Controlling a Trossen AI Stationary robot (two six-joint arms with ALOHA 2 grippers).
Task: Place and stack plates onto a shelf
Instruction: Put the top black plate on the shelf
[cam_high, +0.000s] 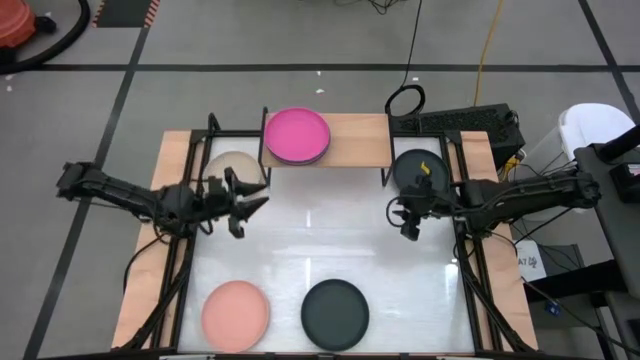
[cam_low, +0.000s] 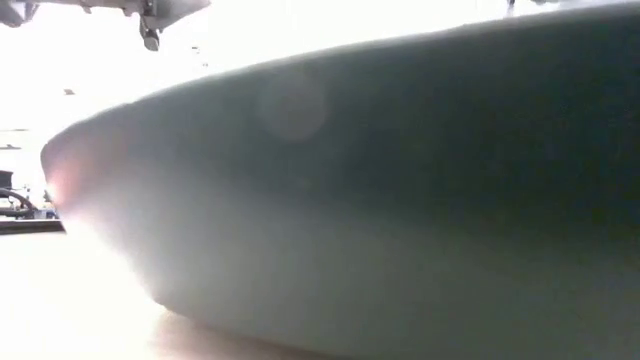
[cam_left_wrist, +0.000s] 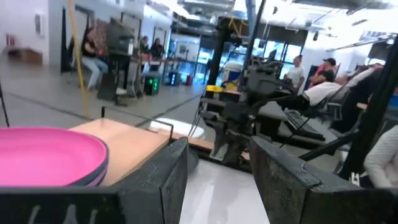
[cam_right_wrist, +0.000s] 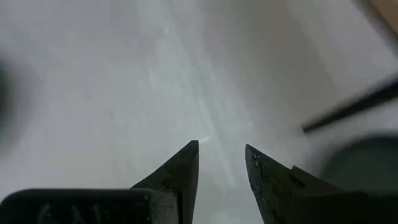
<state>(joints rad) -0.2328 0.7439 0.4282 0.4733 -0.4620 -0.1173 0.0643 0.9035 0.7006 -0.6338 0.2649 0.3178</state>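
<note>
Shelf: the low light wooden board on thin black legs stands at the table's far edge, carrying a stack at its left end.
Stack: a round matte magenta plate on top, with a purple rim just showing beneath it.
Near edge: a salmon pink plate and a dark teal plate lie apart.
Beside the shelf: a beige plate on the left, and on the right a black plate, perhaps with a yellow mark.
Left gripper: fingers apart, empty, near the beige plate.
Right gripper: fingers apart, empty, above bare table.
</note>
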